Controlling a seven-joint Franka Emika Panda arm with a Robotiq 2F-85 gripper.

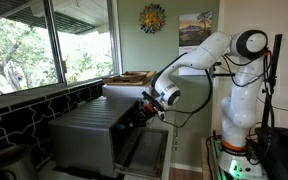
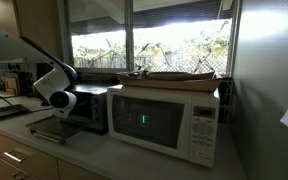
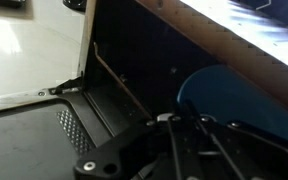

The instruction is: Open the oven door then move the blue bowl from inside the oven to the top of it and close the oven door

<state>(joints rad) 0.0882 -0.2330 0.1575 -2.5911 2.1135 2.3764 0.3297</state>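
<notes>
Pinching gripper [image 3: 180, 122] shut at blue bowl [image 3: 234, 100] rim inside oven [image 1: 86, 125].
Reaching in over lowered oven door [image 3: 24, 140], beside white microwave [image 2: 164, 120] (real hold on bowl too dark to confirm).

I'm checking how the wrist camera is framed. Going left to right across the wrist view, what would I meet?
pale flat surface → thin slanted metal rod → round bright blue bowl
</notes>
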